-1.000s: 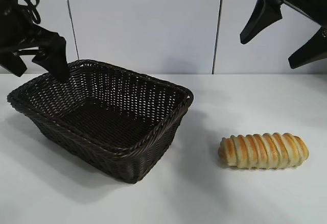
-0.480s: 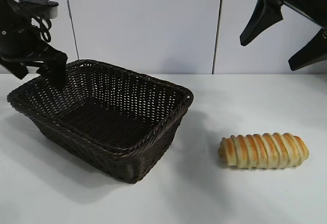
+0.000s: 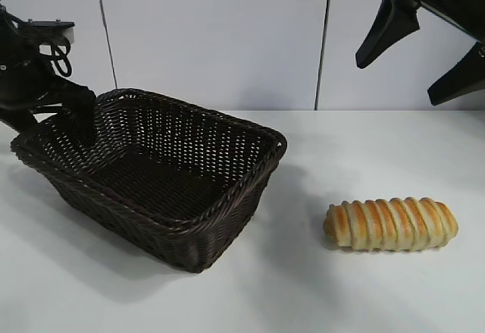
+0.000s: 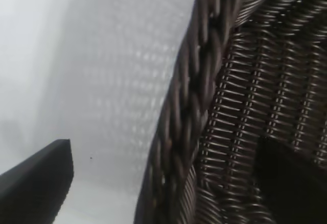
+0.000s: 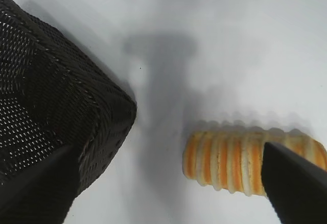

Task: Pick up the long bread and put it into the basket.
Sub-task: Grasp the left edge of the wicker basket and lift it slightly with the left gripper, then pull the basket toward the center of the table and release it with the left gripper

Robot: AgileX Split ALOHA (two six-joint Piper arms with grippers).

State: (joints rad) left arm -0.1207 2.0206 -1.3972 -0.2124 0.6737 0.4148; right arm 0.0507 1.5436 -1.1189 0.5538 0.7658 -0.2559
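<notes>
The bread [image 3: 391, 224] lies on the counter [image 3: 318, 287] at lower right of the exterior frame, well apart from the basket [image 3: 198, 215], its long axis running left to right. The right pincer [image 3: 424, 45] hangs released at upper right, above and behind the loaf, and is clearly the nearer one; its wrist view shows the bread [image 5: 245, 163] between its spread tips. The left pincer [image 3: 49, 117] sits at the basket's far-left rim, one tip inside; I cannot tell whether it grips the rim
</notes>
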